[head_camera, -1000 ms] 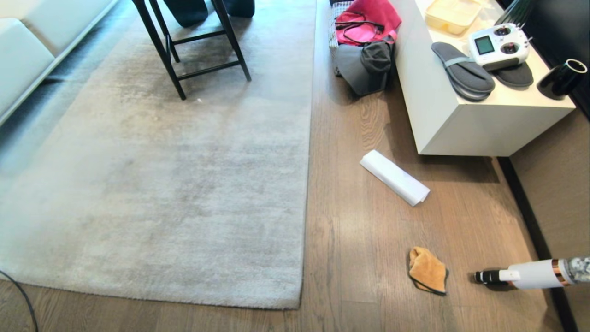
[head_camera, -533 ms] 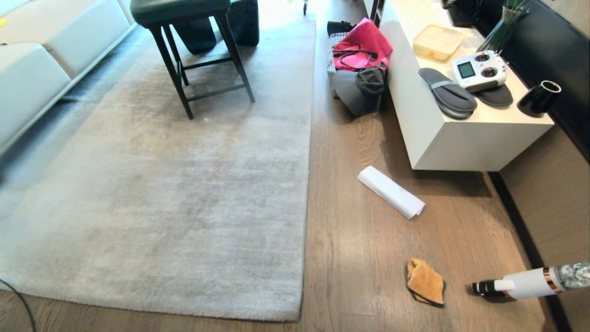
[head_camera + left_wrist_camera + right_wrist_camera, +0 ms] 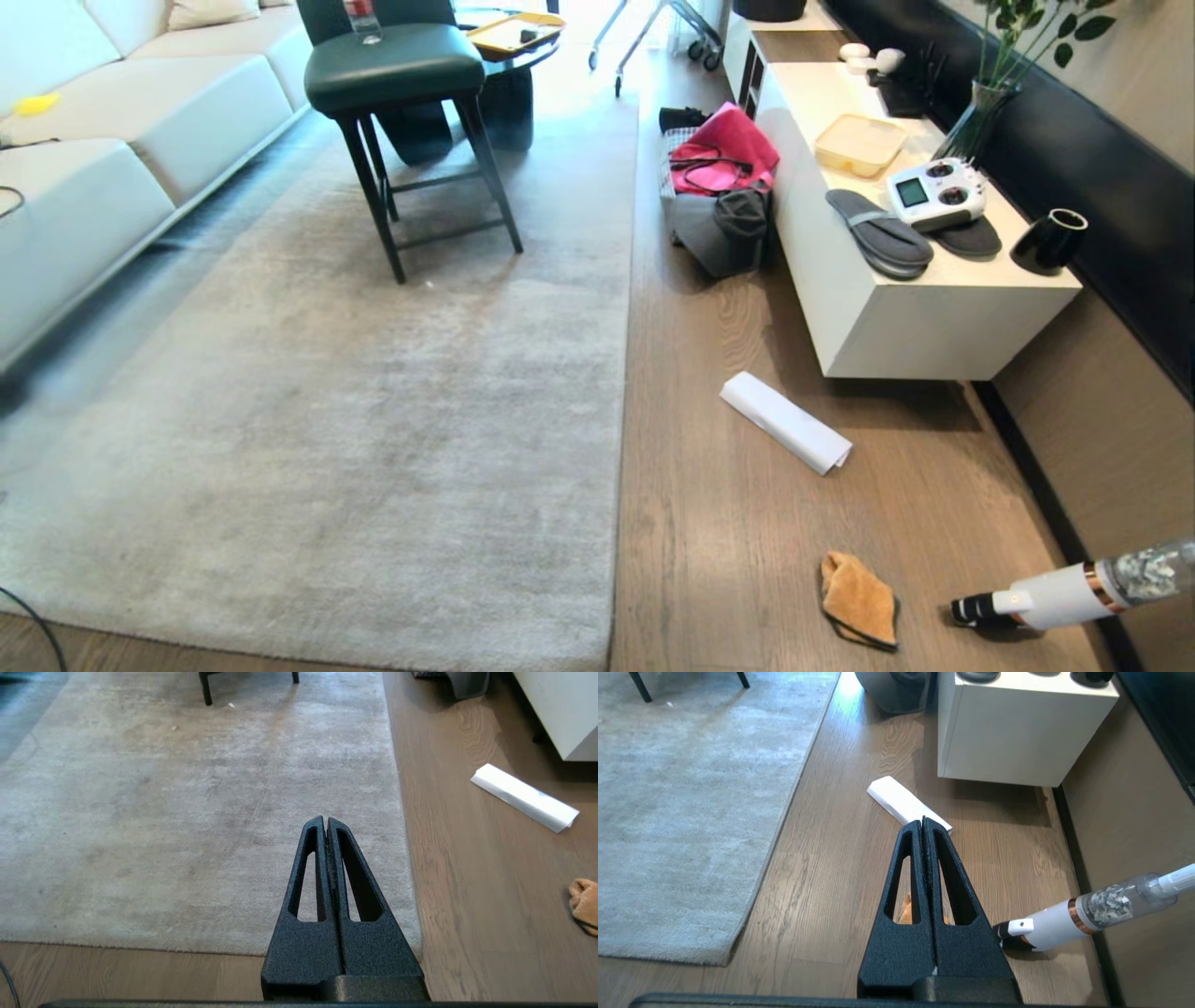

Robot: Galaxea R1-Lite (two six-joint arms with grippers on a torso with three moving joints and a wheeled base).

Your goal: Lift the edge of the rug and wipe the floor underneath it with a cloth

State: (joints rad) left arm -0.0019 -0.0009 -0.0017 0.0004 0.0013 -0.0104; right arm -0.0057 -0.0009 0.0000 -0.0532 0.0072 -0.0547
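The rug [image 3: 355,448] is lying flat on the floor [image 3: 728,523], its long right edge running away from the robot. The cloth [image 3: 857,611] is sitting crumpled on bare planks, well apart from that edge, between it and a hand vacuum [image 3: 1064,593] and nearer than a white paper roll [image 3: 784,422]. The left end effector [image 3: 325,823] is hanging clenched and empty over the rug's near right corner. The right end effector [image 3: 922,825] is hanging clenched and empty directly above the cloth, so the right arm is likely the nearer one for picking it up, leaving the left for lifting the edge.
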